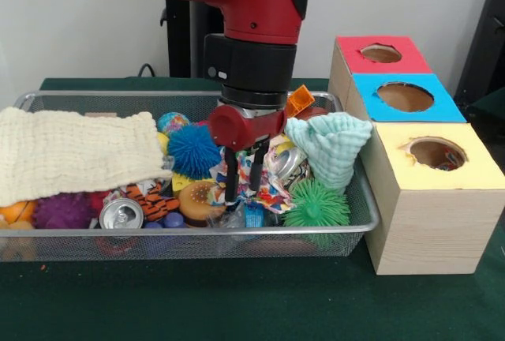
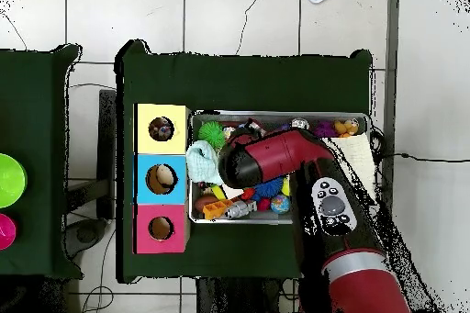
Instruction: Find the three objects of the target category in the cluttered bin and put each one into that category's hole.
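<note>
While the gripper [image 1: 243,174], fingers slightly apart, probes clutter at the wire bin's [image 1: 359,199] centre, it should descend slowly.

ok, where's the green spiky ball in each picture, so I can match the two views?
Front view: the green spiky ball sits at the bin's near right corner, below the mint cloth, close to the yellow box.
Overhead view: the ball is at the bin's upper left corner, next to the yellow box.
Shared landmark: the yellow box, the end one of the three coloured boxes.
</note>
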Controlling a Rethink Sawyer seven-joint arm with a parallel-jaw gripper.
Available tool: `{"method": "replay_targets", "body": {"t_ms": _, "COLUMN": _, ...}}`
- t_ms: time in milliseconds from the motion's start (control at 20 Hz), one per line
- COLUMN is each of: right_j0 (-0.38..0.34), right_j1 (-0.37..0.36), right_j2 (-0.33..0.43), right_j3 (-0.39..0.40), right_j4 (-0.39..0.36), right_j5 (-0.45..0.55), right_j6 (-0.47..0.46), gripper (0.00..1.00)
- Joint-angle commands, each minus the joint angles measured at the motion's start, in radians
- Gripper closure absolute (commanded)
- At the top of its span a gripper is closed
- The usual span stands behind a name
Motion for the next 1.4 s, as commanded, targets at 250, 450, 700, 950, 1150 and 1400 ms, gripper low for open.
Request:
{"method": "replay_targets", "body": {"t_ms": 250, "right_j0": 0.025, "right_j1": 0.052, "right_j2": -0.074, "right_j3": 0.039, "right_j4": -0.015, "right_j5": 0.186, "right_j6": 0.030, "gripper": 0.00}}
{"method": "replay_targets", "body": {"t_ms": 450, "right_j0": 0.034, "right_j1": 0.051, "right_j2": -0.088, "right_j3": 0.049, "right_j4": 0.018, "right_j5": 0.240, "right_j6": 0.042, "gripper": 0.00}}
{"method": "replay_targets", "body": {"t_ms": 700, "right_j0": 0.025, "right_j1": 0.049, "right_j2": -0.070, "right_j3": 0.076, "right_j4": 0.079, "right_j5": 0.369, "right_j6": 0.013, "gripper": 0.00}}
{"method": "replay_targets", "body": {"t_ms": 950, "right_j0": 0.005, "right_j1": 0.041, "right_j2": -0.051, "right_j3": 0.115, "right_j4": 0.127, "right_j5": 0.426, "right_j6": 0.028, "gripper": 0.00}}
{"method": "replay_targets", "body": {"t_ms": 1150, "right_j0": 0.000, "right_j1": 0.035, "right_j2": -0.040, "right_j3": 0.143, "right_j4": 0.151, "right_j5": 0.428, "right_j6": 0.045, "gripper": 0.00}}
{"method": "replay_targets", "body": {"t_ms": 1400, "right_j0": -0.033, "right_j1": 0.060, "right_j2": -0.003, "right_j3": 0.148, "right_j4": 0.225, "right_j5": 0.429, "right_j6": 0.058, "gripper": 0.00}}
